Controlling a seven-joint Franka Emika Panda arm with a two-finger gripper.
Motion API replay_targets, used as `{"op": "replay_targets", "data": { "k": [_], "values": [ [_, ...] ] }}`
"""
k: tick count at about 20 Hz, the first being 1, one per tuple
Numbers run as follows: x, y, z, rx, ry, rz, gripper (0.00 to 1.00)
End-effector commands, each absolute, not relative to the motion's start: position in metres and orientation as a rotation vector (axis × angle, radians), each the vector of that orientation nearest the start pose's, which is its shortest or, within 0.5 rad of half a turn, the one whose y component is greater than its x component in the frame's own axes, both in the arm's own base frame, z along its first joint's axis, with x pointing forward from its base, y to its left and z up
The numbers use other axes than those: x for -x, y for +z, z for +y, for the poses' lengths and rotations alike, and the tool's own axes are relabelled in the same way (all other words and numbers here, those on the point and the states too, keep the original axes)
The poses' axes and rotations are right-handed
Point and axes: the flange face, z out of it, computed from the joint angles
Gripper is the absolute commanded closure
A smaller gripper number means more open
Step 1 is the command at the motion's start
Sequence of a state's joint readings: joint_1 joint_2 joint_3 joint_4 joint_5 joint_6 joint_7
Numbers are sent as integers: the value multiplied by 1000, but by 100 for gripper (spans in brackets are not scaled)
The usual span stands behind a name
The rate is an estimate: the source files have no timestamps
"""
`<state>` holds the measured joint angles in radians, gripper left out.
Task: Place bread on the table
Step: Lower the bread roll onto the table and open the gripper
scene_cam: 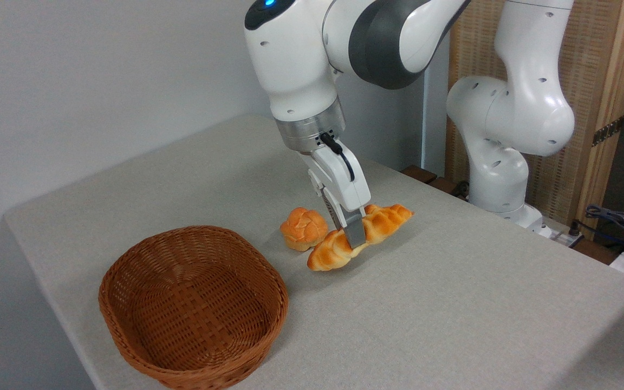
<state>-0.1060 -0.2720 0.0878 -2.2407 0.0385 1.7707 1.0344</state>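
You are looking at a light grey-beige speckled worktop (453, 303) with rounded corners, seen from a fixed camera set above its near edge. A white robot arm reaches down from the top of the view, its base standing off the far right corner. Its end effector (352, 234) points downward over the middle of the worktop, and its two fingers are closed around the middle of the bread (385, 222), a long braided golden-orange loaf with pointed ends. The loaf sits tilted, its left end lower and nearer to you, its right end raised toward the far right. A shadow lies on the surface beneath it; you cannot tell whether its lower end touches the worktop or hangs just above it. Just beside the loaf on its left, a small round knotted bun (303, 228) rests on the worktop. Nearer the front left corner stands a brown woven wicker basket (128, 281), oval and with nothing inside it, well apart from the loaf
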Motion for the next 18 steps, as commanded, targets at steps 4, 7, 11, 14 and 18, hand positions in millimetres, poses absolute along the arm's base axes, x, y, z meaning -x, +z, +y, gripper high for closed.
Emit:
{"op": "replay_targets", "data": {
  "k": [4,7,11,14,18],
  "values": [
    [-450,455,0,2717,322,1632,8],
    [-451,455,-7,2671,344,1648,0],
    [-452,457,-7,2670,337,1644,0],
    [-453,458,-8,2678,333,1626,0],
    [-454,459,-8,2679,331,1623,0]
  ]
}}
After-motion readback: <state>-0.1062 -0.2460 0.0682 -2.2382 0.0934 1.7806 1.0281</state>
